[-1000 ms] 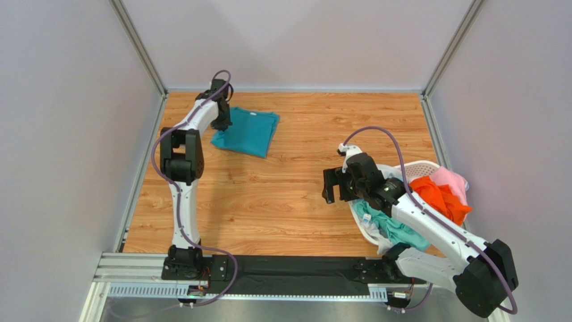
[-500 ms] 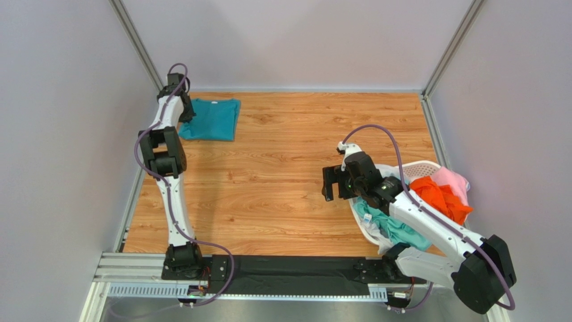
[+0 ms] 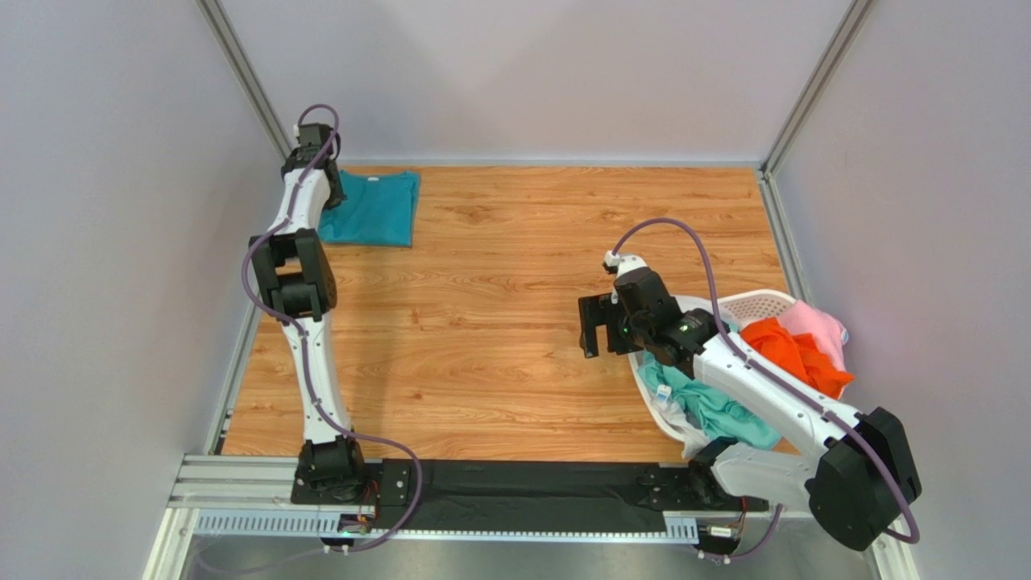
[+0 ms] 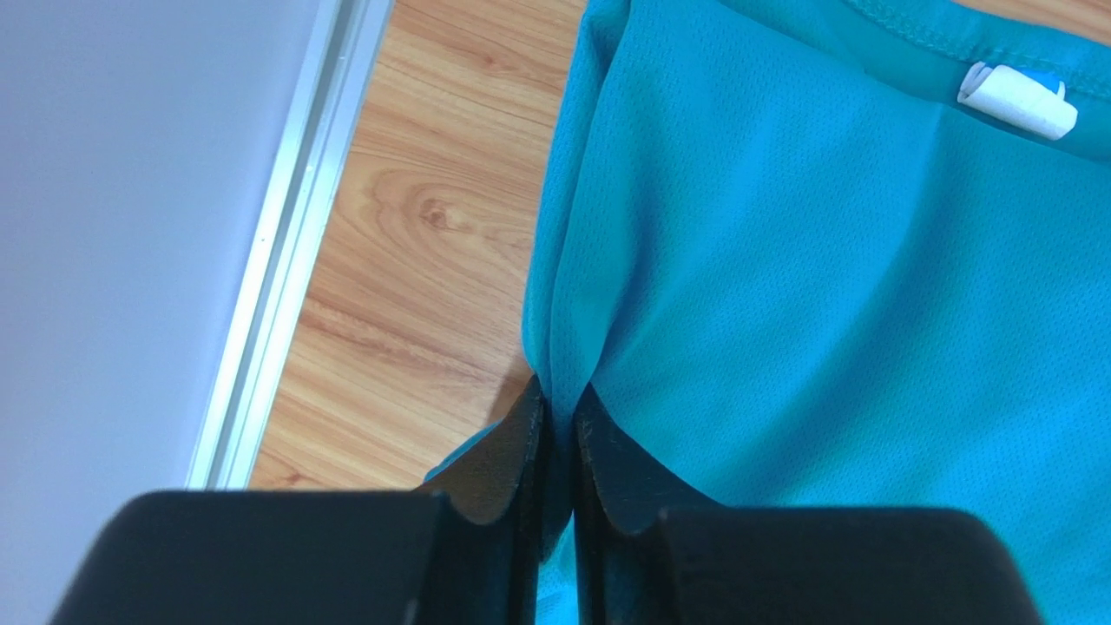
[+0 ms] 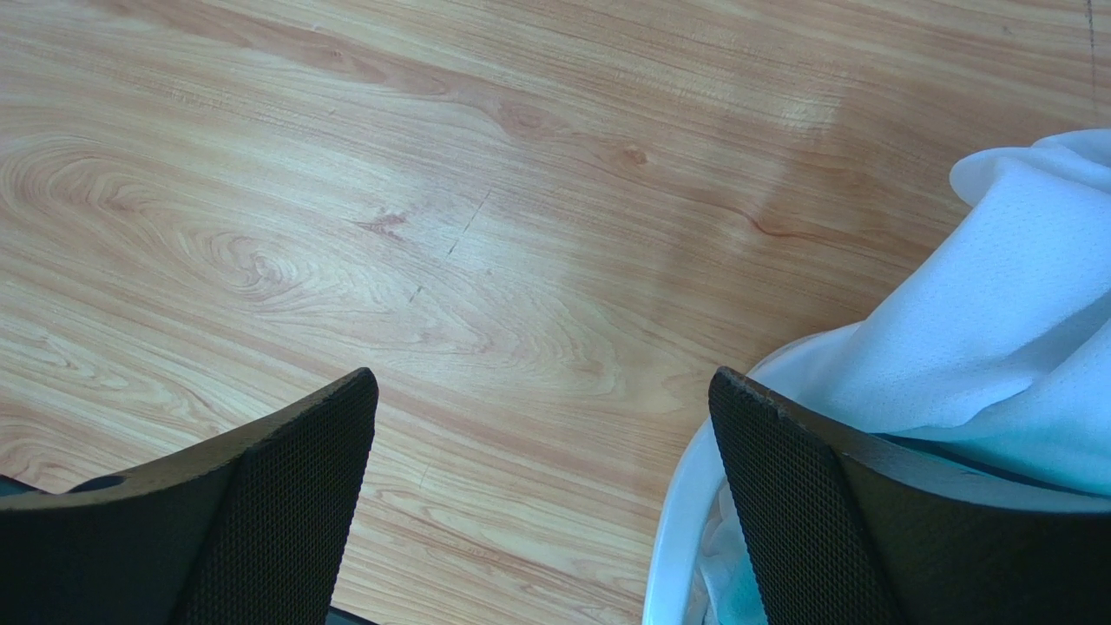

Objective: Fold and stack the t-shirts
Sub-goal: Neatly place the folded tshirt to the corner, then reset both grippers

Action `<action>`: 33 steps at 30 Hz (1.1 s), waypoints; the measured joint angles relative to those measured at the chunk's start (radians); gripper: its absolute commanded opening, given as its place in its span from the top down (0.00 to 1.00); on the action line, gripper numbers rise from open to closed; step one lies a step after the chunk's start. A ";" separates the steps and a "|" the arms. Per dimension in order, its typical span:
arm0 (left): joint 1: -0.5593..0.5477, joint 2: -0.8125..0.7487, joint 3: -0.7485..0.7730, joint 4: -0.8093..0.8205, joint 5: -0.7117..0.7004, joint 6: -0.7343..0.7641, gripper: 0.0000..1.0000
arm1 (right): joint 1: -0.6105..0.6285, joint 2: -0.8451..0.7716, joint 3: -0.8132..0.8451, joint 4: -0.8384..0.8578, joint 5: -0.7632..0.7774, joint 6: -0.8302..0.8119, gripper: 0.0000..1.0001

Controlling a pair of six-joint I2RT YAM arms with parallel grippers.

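From the top external view, the left arm reaches into the far left corner of the table (image 3: 508, 302). The left gripper (image 3: 327, 197) sits at the left edge of the teal t-shirt (image 3: 378, 209), which lies folded flat by the far edge. From this height I cannot tell how the jaws stand. The right gripper (image 3: 600, 329) hangs over bare wood, its jaws spread apart and empty, just left of the white basket (image 3: 775, 296). Heaped in that basket are the mint green t-shirt (image 3: 716, 413), the orange t-shirt (image 3: 793, 351) and the pink t-shirt (image 3: 816, 322).

In the left wrist view, the left gripper (image 4: 558, 404) is pinched tight on a raised fold of the teal t-shirt (image 4: 809, 261). The two black fingertips (image 4: 502, 456) are almost together, with only cloth between them. The shirt spreads up and to the right from the grip, and a white label (image 4: 1019, 100) shows at its collar. Wood and a metal rail (image 4: 281, 287) lie to the left.

In the right wrist view, the right gripper (image 5: 541, 384) stands wide open, its mesh-faced fingers (image 5: 294, 469) well apart and holding nothing, with bare table (image 5: 457, 195) below. At the right finger, pale cloth (image 5: 991, 339) spills over the rim of the basket (image 5: 668, 527). Whether the finger touches the cloth I cannot tell.
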 measured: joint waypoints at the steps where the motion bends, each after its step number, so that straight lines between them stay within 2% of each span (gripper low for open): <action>1: 0.000 0.000 0.000 0.001 -0.011 0.005 0.65 | 0.000 0.000 0.000 0.000 0.000 0.000 0.00; 3: 0.000 0.000 0.000 0.004 -0.032 0.006 0.42 | 0.000 0.000 0.001 -0.002 0.002 0.003 0.00; 4: 0.000 0.000 0.000 0.007 -0.036 0.009 0.19 | 0.000 0.000 0.001 -0.002 0.002 0.004 0.00; 5: 0.000 0.000 0.000 0.009 -0.040 0.014 0.10 | 0.000 0.000 0.002 -0.003 0.002 0.004 0.00; 7: 0.000 0.000 0.000 0.012 -0.040 0.005 0.00 | 0.000 0.000 0.002 -0.003 0.003 0.005 0.00; 13: 0.000 -0.005 -0.007 0.019 0.006 -0.036 0.00 | 0.000 0.000 0.002 -0.003 0.003 0.005 0.00; 20: -0.029 -0.078 -0.101 0.043 0.074 -0.089 0.00 | 0.000 0.000 0.002 -0.002 0.000 0.004 0.00; 27: -0.170 -0.205 -0.233 0.089 0.071 -0.119 0.00 | 0.000 -0.003 0.001 -0.003 -0.007 0.004 0.00; 33: -0.286 -0.387 -0.424 0.120 0.089 -0.234 0.00 | 0.000 -0.014 -0.001 0.001 0.001 0.010 0.00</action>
